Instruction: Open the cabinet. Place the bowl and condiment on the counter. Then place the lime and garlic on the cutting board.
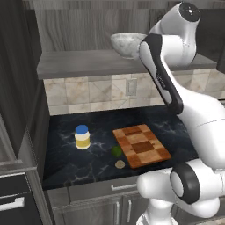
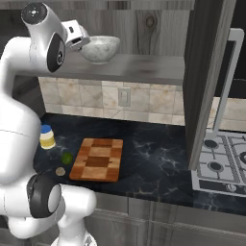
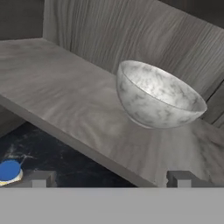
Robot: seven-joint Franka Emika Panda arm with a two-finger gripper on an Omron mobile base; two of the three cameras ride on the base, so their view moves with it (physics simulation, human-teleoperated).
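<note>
Hovering with fingers apart and empty, claw (image 3: 109, 178) faces bowl (image 3: 156, 95) just ahead on grey wood-grain cabinet (image 1: 105, 61) shelf; below on black veined counter (image 1: 88, 158): condiment (image 1: 82, 137), lime (image 1: 116, 151), garlic (image 1: 119, 164), cutting board (image 1: 140, 145); no legible writing.

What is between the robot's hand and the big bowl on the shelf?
Nothing visible. The hand is open and faces the bowl across bare grey shelf. The bowl sits alone there. The condiment is already down on the counter, well off to the side.
</note>
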